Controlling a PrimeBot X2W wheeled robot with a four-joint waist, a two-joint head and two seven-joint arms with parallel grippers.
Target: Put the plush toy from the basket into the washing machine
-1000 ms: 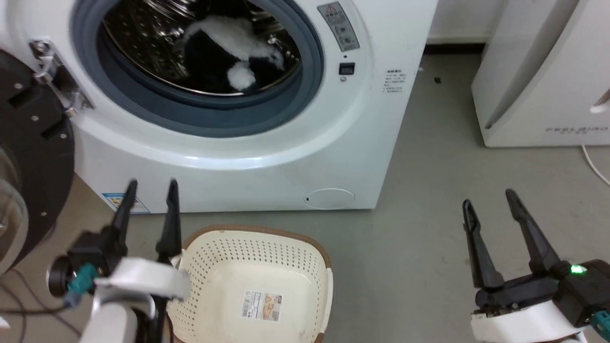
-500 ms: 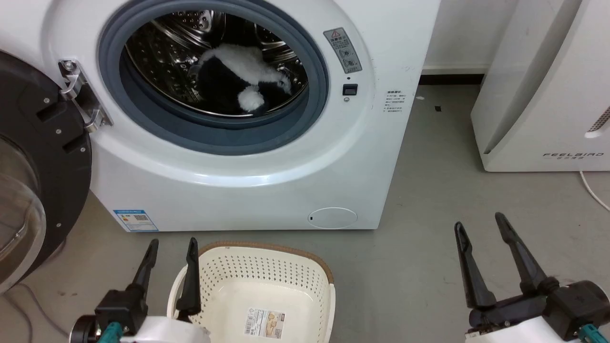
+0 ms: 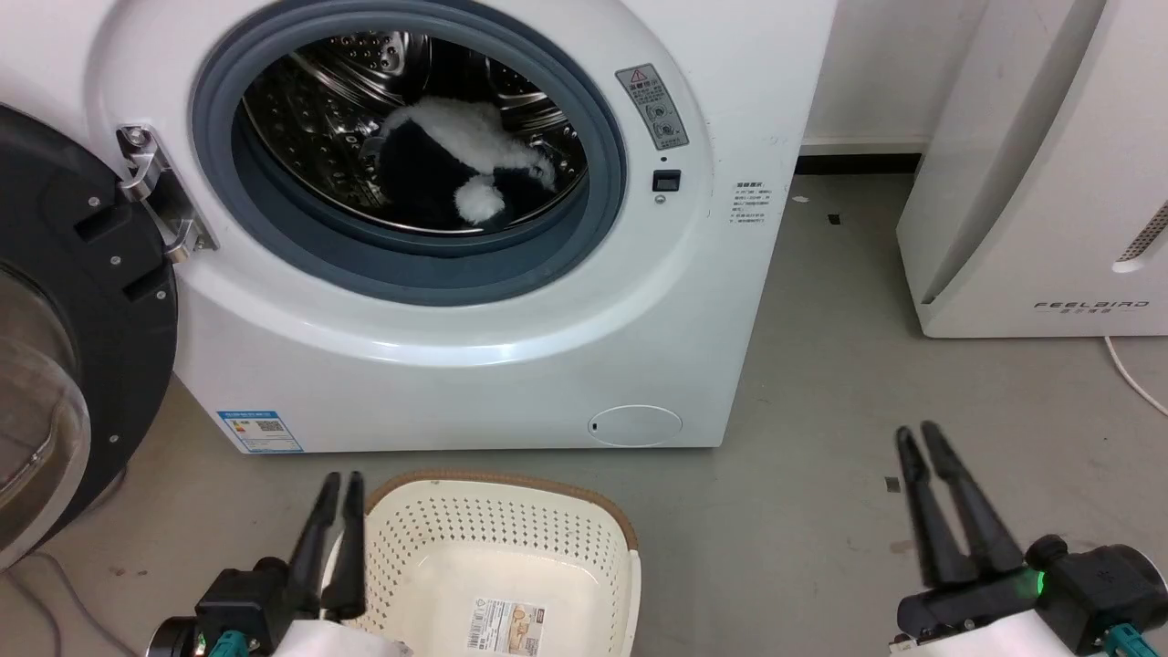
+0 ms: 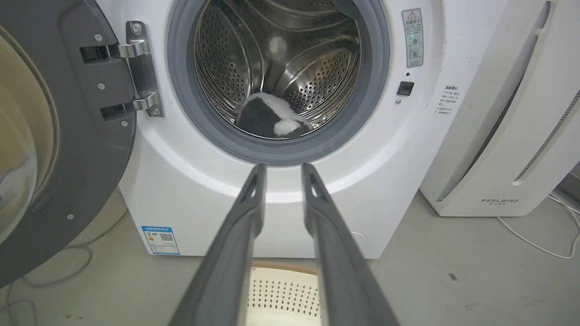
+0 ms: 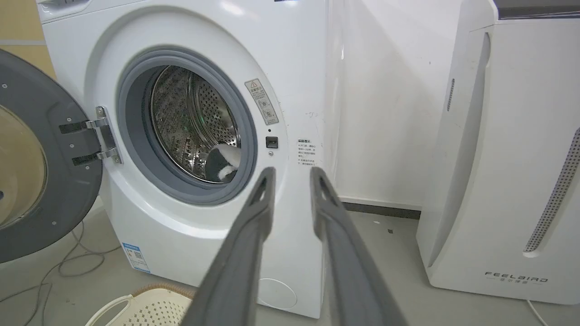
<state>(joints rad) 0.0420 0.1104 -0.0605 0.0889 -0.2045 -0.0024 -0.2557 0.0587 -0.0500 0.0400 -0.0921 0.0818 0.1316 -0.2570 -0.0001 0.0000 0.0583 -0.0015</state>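
The black-and-white plush toy [image 3: 456, 155] lies inside the steel drum of the washing machine [image 3: 511, 338], past the grey gasket; the wrist views show the plush toy [image 4: 272, 120] [image 5: 222, 163] in the same place. The cream basket [image 3: 511, 488] stands on the floor in front of the machine with only its paper label inside. My left gripper [image 3: 343, 479] [image 4: 284, 168] hovers at the basket's left rim, partly open and still closing, holding nothing. My right gripper [image 3: 917, 431] [image 5: 292, 171] is over bare floor to the right, also partly open and still closing, empty.
The dark round door [image 3: 64, 319] hangs open to the left of the porthole. A white FEELBIRD appliance [image 3: 1031, 182] stands at the right by the wall, with a white cable [image 3: 1131, 374] on the floor. Grey cables [image 5: 68, 267] lie under the door.
Both grippers have gone from wide open to partly open, still closing. The left gripper has dropped lower beside the basket. The head camera has shifted, so more of the washer front shows.
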